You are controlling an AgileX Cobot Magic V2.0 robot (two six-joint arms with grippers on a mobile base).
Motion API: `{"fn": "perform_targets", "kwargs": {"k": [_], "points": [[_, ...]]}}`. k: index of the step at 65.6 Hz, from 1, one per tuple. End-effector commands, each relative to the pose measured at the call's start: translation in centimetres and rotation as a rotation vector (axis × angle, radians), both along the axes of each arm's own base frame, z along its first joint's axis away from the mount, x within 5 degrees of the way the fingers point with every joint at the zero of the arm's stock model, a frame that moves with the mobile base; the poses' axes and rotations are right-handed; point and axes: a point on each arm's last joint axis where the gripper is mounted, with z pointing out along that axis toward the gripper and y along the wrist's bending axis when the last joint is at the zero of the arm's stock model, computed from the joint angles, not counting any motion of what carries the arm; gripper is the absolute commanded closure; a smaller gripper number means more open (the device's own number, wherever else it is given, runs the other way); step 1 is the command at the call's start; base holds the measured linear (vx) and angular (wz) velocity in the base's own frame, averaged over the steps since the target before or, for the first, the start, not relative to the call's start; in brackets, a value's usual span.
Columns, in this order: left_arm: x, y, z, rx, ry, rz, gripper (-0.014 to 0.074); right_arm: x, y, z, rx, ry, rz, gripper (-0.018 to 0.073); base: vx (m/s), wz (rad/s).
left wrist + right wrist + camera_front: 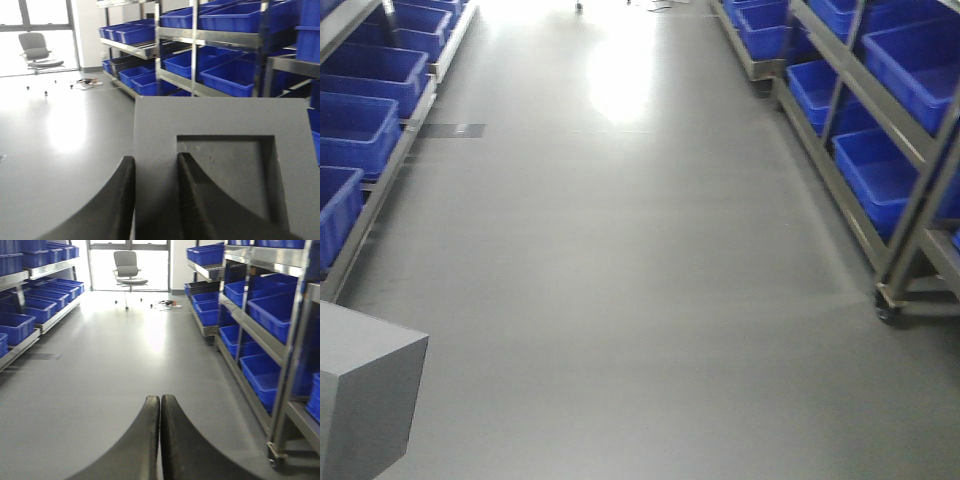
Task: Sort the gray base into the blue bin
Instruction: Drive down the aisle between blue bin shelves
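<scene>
Gray and matte, the gray base (360, 400) hangs at 8 o'clock in the front view, over the floor (620, 280). It is cube-like with no clear long axis, and its recessed face looks back at the left wrist camera. The left gripper (155, 160) reaches forward and clamps the wall at 9 o'clock of the recess, one finger outside and one inside. The right gripper (160, 400) points down the aisle, fingers pressed together and holding nothing. Blue bins (260, 375) fill the racks (295, 355) at 3 o'clock.
</scene>
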Motion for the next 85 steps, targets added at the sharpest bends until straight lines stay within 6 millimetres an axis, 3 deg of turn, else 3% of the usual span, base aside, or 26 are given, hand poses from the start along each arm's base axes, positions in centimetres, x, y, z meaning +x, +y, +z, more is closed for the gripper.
{"fn": "perform_targets", "kwargs": {"k": [1,23,85], "points": [[-0.2,0.0,1.8,-0.059,-0.109,-0.011,0.0602,-0.01,0.02,0.21,-0.011,-0.07,0.001,0.0568,0.21,0.43],[-0.2,0.0,1.8,-0.059,-0.109,-0.011,0.0602,-0.01,0.02,0.21,-0.011,-0.07,0.001,0.0568,0.25,0.18],[-0.2,0.0,1.8,-0.059,-0.109,-0.011,0.0602,-0.01,0.02,0.21,-0.011,-0.07,0.001,0.0568,0.38,-0.1]]}}
